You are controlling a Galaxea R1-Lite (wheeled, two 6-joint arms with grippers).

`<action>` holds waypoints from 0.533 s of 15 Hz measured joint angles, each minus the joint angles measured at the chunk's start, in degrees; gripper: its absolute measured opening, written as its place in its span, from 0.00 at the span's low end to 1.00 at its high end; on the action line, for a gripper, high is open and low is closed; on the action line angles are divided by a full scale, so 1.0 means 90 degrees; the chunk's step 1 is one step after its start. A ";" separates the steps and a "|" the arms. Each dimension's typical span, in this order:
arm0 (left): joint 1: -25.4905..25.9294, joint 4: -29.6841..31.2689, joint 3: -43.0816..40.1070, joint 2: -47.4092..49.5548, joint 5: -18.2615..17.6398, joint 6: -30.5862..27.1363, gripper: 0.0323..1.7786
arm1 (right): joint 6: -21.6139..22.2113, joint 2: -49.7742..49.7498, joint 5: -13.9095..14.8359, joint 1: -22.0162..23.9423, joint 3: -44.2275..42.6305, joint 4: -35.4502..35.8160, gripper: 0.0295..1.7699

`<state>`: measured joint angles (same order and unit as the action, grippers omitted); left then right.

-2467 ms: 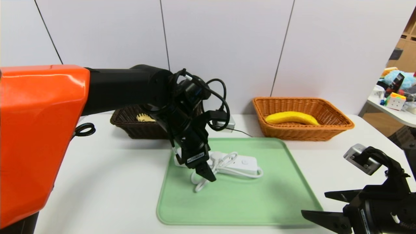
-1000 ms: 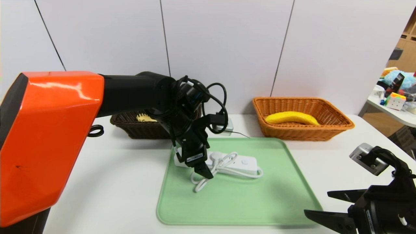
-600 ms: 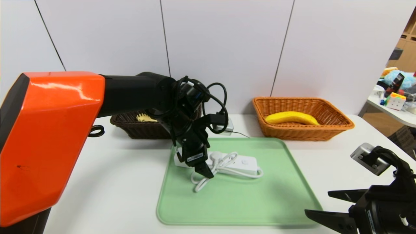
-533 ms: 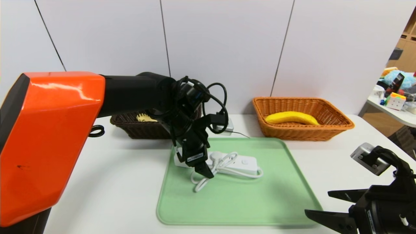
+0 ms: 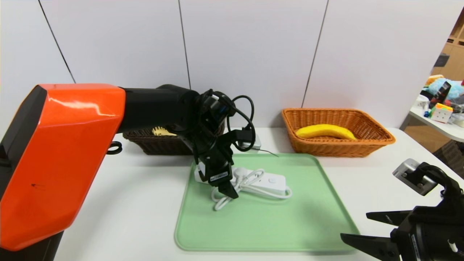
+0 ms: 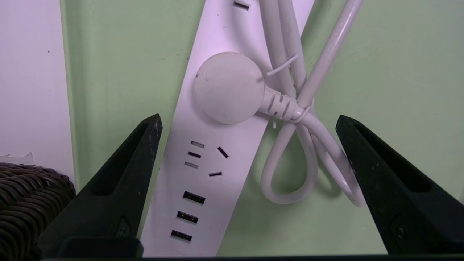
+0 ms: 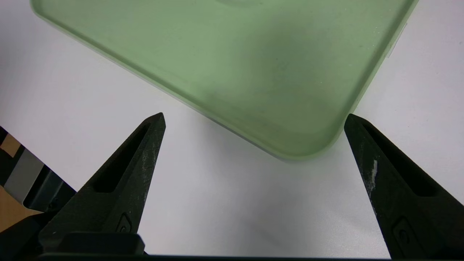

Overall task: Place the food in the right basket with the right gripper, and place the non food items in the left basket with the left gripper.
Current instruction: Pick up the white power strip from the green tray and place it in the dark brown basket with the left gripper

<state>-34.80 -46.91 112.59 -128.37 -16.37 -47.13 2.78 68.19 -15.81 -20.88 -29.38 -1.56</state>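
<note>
The white power strip [image 5: 268, 180] lies on the green tray [image 5: 261, 224] with its cord [image 5: 250, 181] bundled beside it. My left gripper [image 5: 228, 190] hangs open just above it. In the left wrist view its fingers straddle the power strip [image 6: 214, 163] and the cord loops [image 6: 308, 145], and the left gripper [image 6: 249, 119] holds nothing. The banana [image 5: 325, 131] lies in the orange-tan basket [image 5: 377, 139]. The spoon's yellow head [image 5: 161, 131] shows in the dark brown basket [image 5: 152, 145]. My right gripper [image 5: 355, 225] stays open by the tray's near right corner [image 7: 311, 145].
A small grey box [image 5: 252, 144] with a thin cable sits behind the tray, between the baskets. A side table [image 5: 440, 125] with toys and a cube stands far right. The left arm's orange shell [image 5: 65, 156] fills the near left.
My left arm has sunk a little and shifted right, its open gripper staying over the power strip. The right gripper has stayed nearly still. Nothing was taken hold of.
</note>
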 joint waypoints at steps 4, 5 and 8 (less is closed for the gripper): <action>0.0000 0.0012 0.0000 -0.0005 -0.0022 0.0000 0.95 | -0.0003 -0.0022 0.0000 -0.0001 -0.0003 0.0000 0.96; -0.0003 0.0005 0.0000 0.0034 -0.0030 0.0000 0.95 | 0.0000 -0.0026 0.0000 -0.0001 -0.0005 0.0000 0.96; -0.0003 -0.0083 0.0000 0.0279 -0.0039 0.0022 0.95 | 0.0003 -0.0031 0.0000 0.0000 -0.0005 0.0000 0.96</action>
<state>-34.83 -47.65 112.59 -125.86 -16.73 -46.93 2.80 67.91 -15.81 -20.88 -29.43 -1.56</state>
